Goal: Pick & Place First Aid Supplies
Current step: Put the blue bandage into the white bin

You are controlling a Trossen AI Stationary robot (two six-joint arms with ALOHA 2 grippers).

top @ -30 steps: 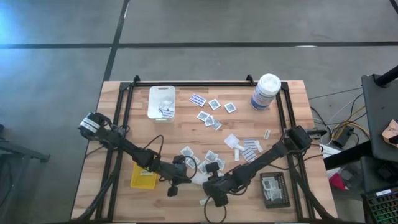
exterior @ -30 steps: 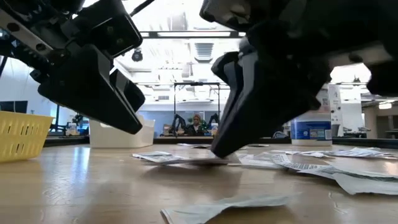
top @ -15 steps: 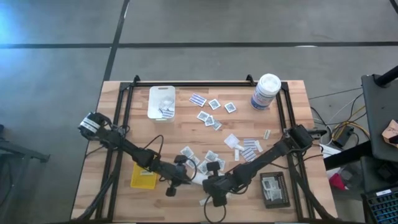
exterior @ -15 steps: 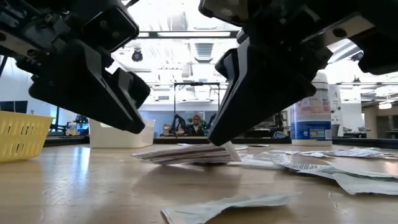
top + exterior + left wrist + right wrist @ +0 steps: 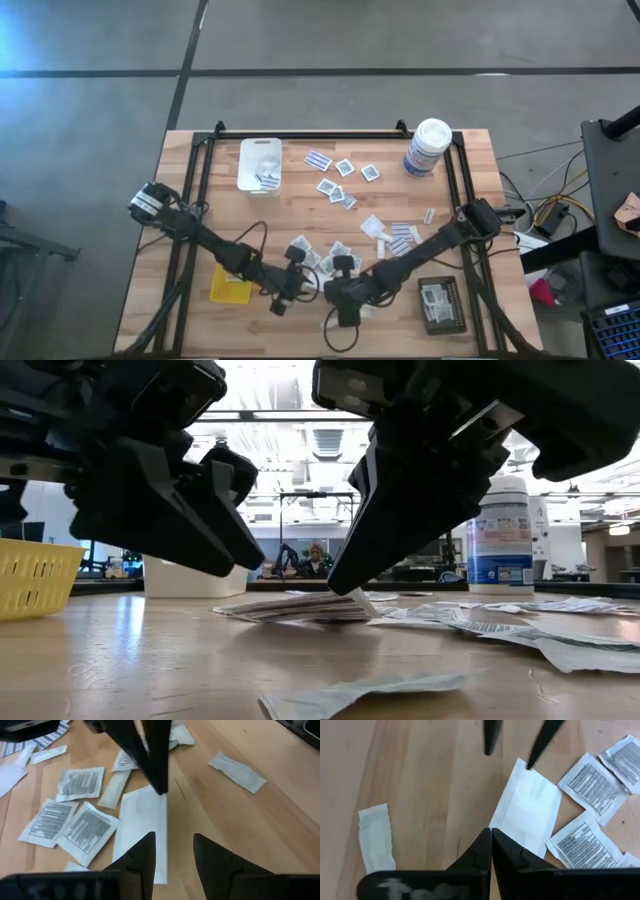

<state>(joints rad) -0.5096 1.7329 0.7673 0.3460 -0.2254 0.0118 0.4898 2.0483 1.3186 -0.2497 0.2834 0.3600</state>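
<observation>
First aid supplies lie scattered over the wooden table [image 5: 200,200]. Most are small printed square packets [image 5: 80,782] and striped strips [image 5: 400,238]. A larger plain white packet [image 5: 530,807] lies near the front edge, between my two grippers. My right gripper [image 5: 490,830] is shut at one corner of it. My left gripper [image 5: 173,837] stands open just above the packet's other end, its fingers [image 5: 200,530] clear of the table in the low view. My right gripper pinches the white packet's corner [image 5: 496,826] at the free ends of its two fingers. The fingers slant down from the table's right side. That corner [image 5: 362,600] is raised a little off the table, and the remainder of the packet [image 5: 142,820] lies flat.
A white tray [image 5: 260,163] stands at the far left, a yellow tray [image 5: 231,285] at the near left and a black tray [image 5: 441,305] at the near right. A white canister [image 5: 428,148] stands at the far right. A pale strip [image 5: 376,837] lies by the front edge.
My left gripper has opened and rolled about its own axis without shifting. My right gripper has stayed shut and rolled slightly, and the corner of the white packet at its fingertips has come up a little off the table.
</observation>
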